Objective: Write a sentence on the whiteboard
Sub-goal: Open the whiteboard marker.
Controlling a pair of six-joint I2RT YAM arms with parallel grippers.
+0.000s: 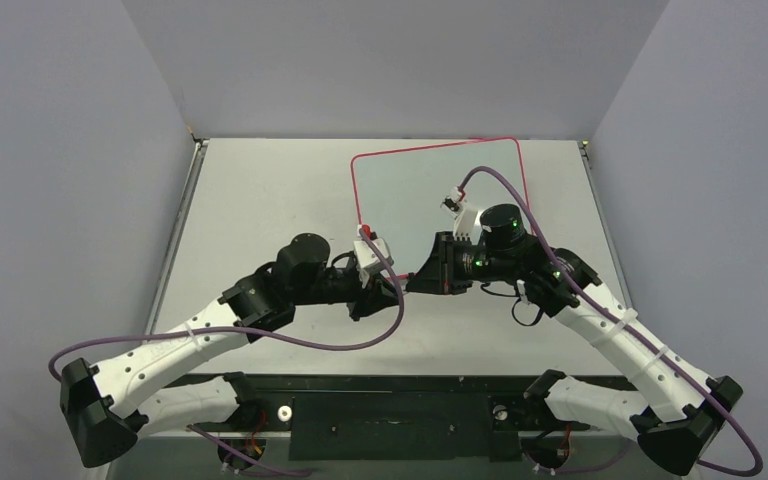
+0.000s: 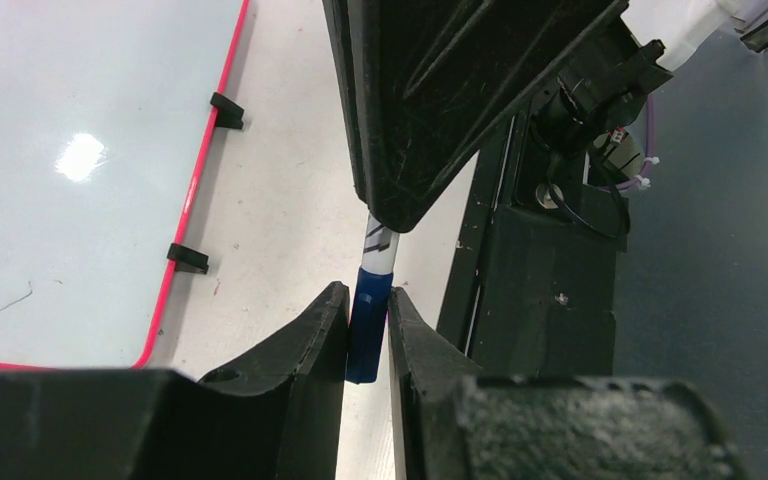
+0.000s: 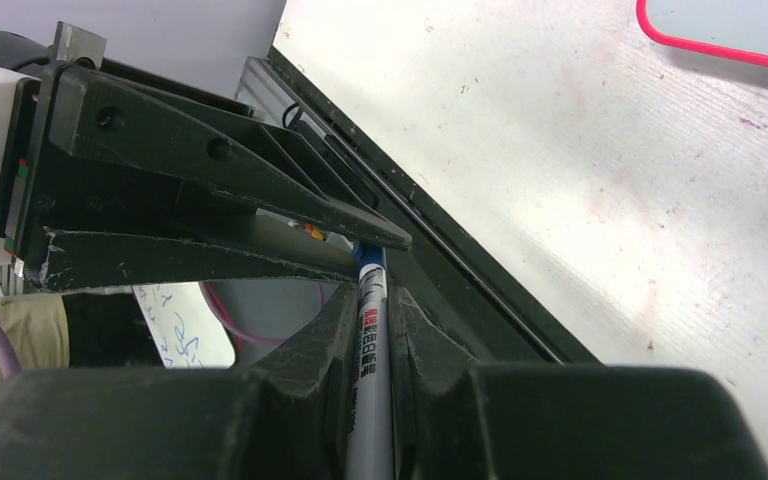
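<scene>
The whiteboard [image 1: 410, 185], pale with a thin red rim, lies at the back centre-right of the table. It also shows in the left wrist view [image 2: 80, 200] and as a corner in the right wrist view [image 3: 720, 25]. No sentence shows on it. The two grippers meet tip to tip in front of the board. My left gripper [image 2: 368, 300] is shut on the blue cap [image 2: 366, 335] of a marker. My right gripper [image 3: 371, 295] is shut on the marker's white barrel [image 3: 368, 350]. In the top view the left gripper [image 1: 392, 287] and right gripper [image 1: 415, 282] hide the marker.
Small black clips [image 2: 226, 110] sit along the board's red rim. The table's black front rail [image 2: 550, 300] runs along the table's front edge. Purple cables [image 1: 380, 335] hang from both arms. A white note with blue scribbles [image 3: 180, 325] shows beyond the table edge.
</scene>
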